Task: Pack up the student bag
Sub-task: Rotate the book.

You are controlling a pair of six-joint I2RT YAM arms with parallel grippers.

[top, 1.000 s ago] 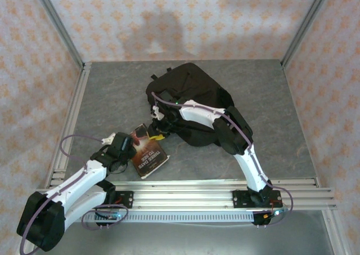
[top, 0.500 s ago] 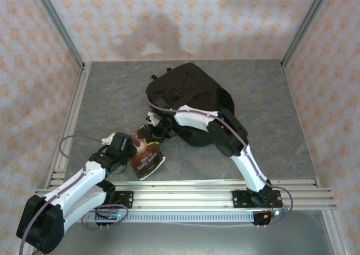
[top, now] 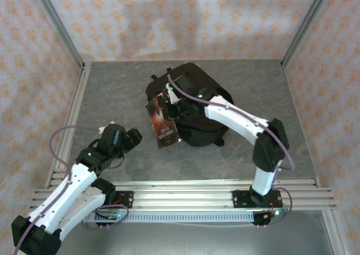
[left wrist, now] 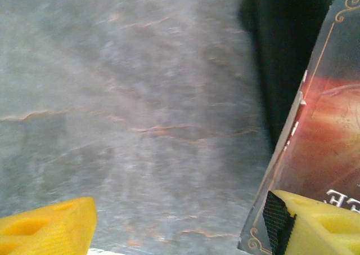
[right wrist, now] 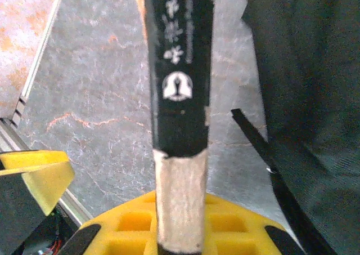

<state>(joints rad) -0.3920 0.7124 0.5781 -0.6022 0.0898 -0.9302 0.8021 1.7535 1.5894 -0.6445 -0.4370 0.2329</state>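
The student bag (top: 194, 100) lies black and slumped in the middle of the table. A dark red and black book (top: 162, 121) hangs tilted at the bag's left edge, off the table, its upper end clamped in my right gripper (top: 171, 99). In the right wrist view the book's black spine (right wrist: 179, 69) rises from the shut yellow jaws (right wrist: 179, 213), with the bag (right wrist: 315, 69) to its right. My left gripper (top: 128, 138) stands open to the left of the book. In the left wrist view its yellow fingers (left wrist: 45, 229) are wide apart over bare table, the book's cover (left wrist: 329, 137) showing at the right.
A black strap (right wrist: 270, 159) of the bag trails on the grey table (top: 112, 97) beside the book. Metal rails (top: 185, 190) run along the near edge and the left side. Patterned walls close off the back and sides.
My right gripper has shut on the book and lifted it off the table up toward the bag. My left gripper has opened, let go of the book and risen.
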